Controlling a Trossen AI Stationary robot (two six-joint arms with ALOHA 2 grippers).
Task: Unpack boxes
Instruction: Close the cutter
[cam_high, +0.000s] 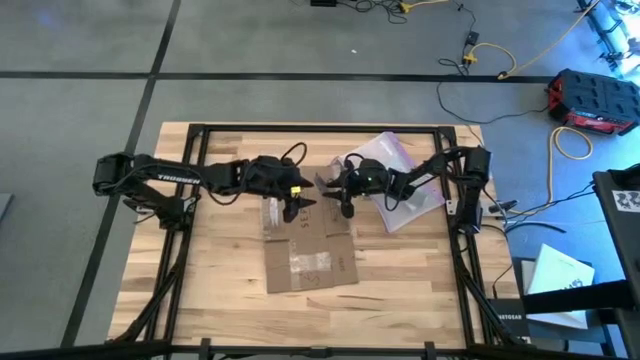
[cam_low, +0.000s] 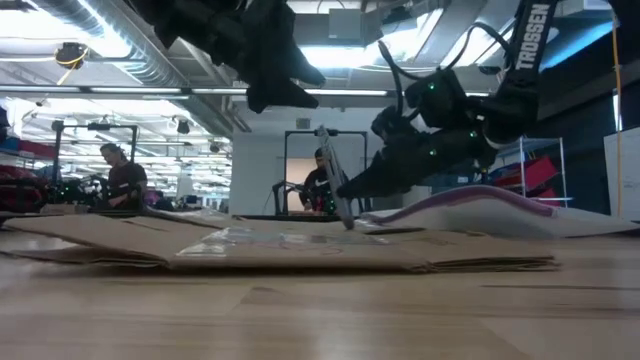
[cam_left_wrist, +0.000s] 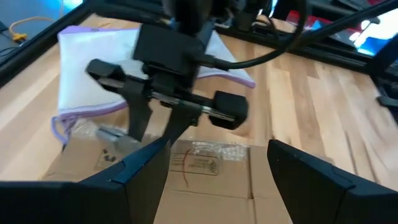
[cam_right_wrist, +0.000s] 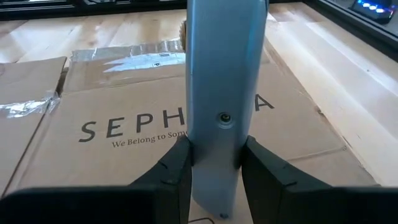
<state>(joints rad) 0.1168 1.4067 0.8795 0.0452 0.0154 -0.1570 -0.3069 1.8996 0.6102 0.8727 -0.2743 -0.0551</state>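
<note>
A brown cardboard box (cam_high: 310, 255) lies flattened at the middle of the table, with black "SEPHORA" lettering (cam_right_wrist: 124, 127) on its upper face. My right gripper (cam_right_wrist: 214, 152) hangs over the box's far part, shut on a grey knife-like tool (cam_right_wrist: 224, 74). My left gripper (cam_left_wrist: 217, 171) hovers open and holding nothing, just left of the right one and higher (cam_high: 293, 212), above the box's far left corner. A clear plastic bag (cam_high: 405, 175) with a purple zip edge lies flat on the table at the far right. My right gripper pinches the tool's lower part (cam_right_wrist: 217, 149) between its two fingers, which lie across its narrow sides. The fingers come from the table's right, slanting down. The tool (cam_low: 333, 175) stands steeply tilted, its lower tip at the cardboard; whether the tip touches I cannot tell.
Black frame rails (cam_high: 300, 128) run around the table. Clear tape and a pale label (cam_high: 308, 265) sit on the cardboard. Bare wood lies left of the box (cam_high: 210, 270) and right of it. People (cam_low: 125, 180) stand in the room behind the table.
</note>
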